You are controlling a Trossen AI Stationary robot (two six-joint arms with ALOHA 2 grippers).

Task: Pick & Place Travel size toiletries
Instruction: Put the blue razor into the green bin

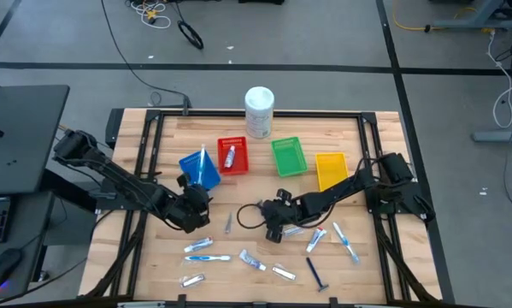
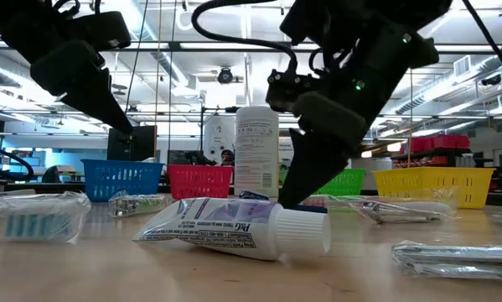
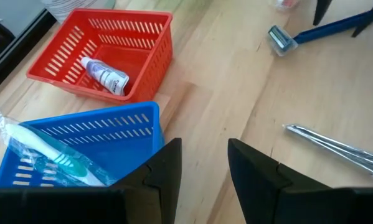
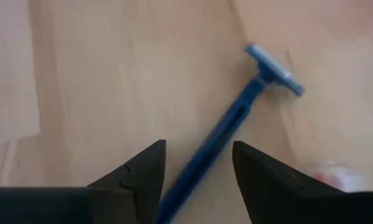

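Note:
A dark blue razor [image 4: 236, 118] lies on the wooden table, its head also showing in the left wrist view [image 3: 279, 38]. My right gripper [image 4: 198, 155] is open at mid-table [image 1: 275, 224], and its fingers stand on either side of the razor's handle. My left gripper [image 3: 203, 155] is open just near-side of the blue basket [image 1: 200, 169], touching nothing. A wrapped toothbrush [image 3: 46, 152] lies in the blue basket [image 3: 80, 134], with one end over its rim. A small tube [image 3: 105, 74] lies in the red basket [image 3: 130, 37]. A silvery sachet [image 3: 335, 146] rests flat on the table. My right gripper's fingers [image 4: 142, 168] straddle the razor's handle [image 4: 202, 162] near its free end, pointing along it. The razor lies on the table. I cannot tell whether either finger touches the handle.
A white tub [image 1: 259, 111] stands at the far edge. Green [image 1: 288, 156] and yellow [image 1: 331, 168] baskets sit right of the red one. Toothbrushes [image 1: 208, 257], tubes [image 1: 254, 261], another razor [image 1: 317, 272] and sachets are scattered toward the near edge. A toothpaste tube [image 2: 234, 226] lies close to the low camera.

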